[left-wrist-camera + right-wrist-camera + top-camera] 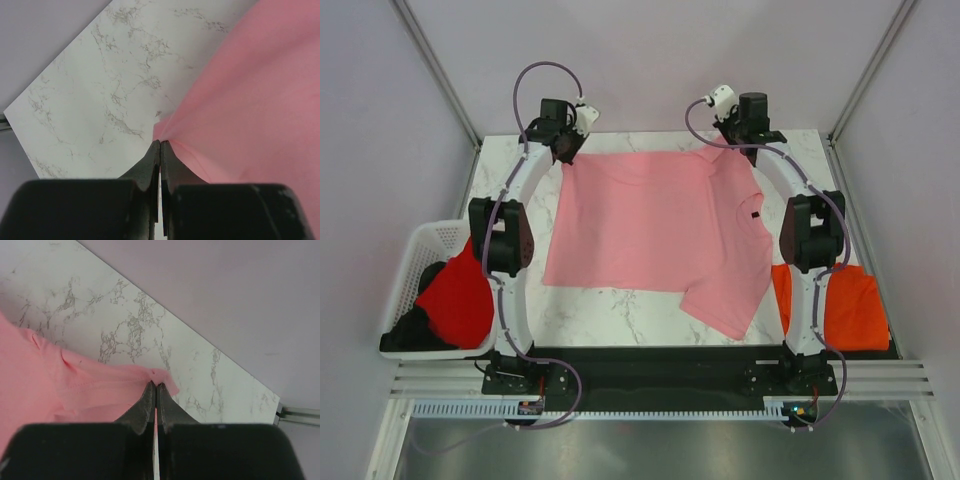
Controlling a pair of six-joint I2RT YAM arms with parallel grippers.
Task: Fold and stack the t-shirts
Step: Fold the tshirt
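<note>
The left hand [160, 143] is pinching a corner of the pink t-shirt [650, 225] tightly along the bench's [620, 315] far edge. The right hand [155, 384] is clamping its other far corner.

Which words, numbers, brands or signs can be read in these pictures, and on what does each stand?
None is readable.
The small dark label at the collar of the pink t-shirt: too small to read.
The white basket and marble table show no text.
</note>
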